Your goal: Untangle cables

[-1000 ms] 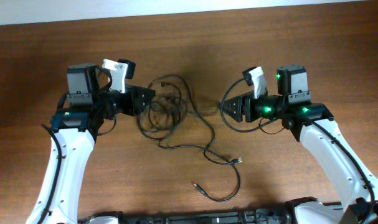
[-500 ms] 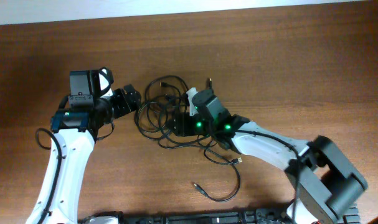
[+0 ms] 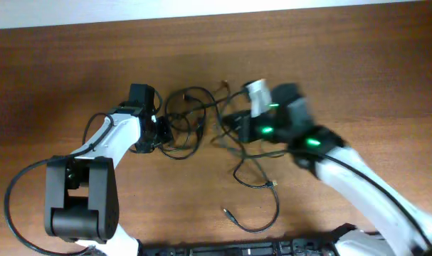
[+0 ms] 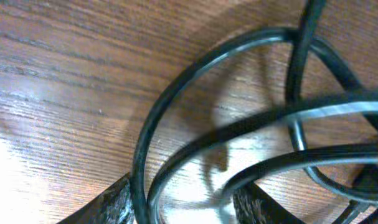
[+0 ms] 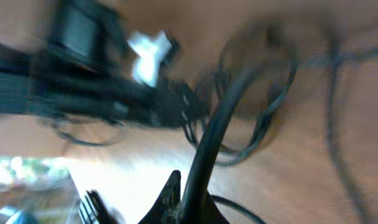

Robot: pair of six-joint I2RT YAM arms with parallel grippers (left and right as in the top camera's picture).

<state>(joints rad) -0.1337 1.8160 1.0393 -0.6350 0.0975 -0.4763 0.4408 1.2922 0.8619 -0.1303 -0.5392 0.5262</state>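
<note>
Cables (image 3: pixel 189 117) lie in a loose tangle at the upper centre of the overhead frame, on the table (image 3: pixel 344 64). At the tangle's left edge sits the left gripper (image 3: pixel 162 133). In its wrist view the fingertips (image 4: pixel 117 200) stand apart at the bottom of the frame, with several loops crossing the gap between them and none visibly pinched. At the tangle's right edge is the right gripper (image 3: pixel 228 128), its arm blurred. Its wrist view, also blurred, shows the jaws close together at bottom centre. One strand (image 5: pixel 217 124) rises out of them toward the upper right, seemingly gripped. Below the tangle in the overhead frame, a length of cable trails toward lower centre and ends in a plug (image 3: pixel 272 185), well apart from both grippers.
</note>
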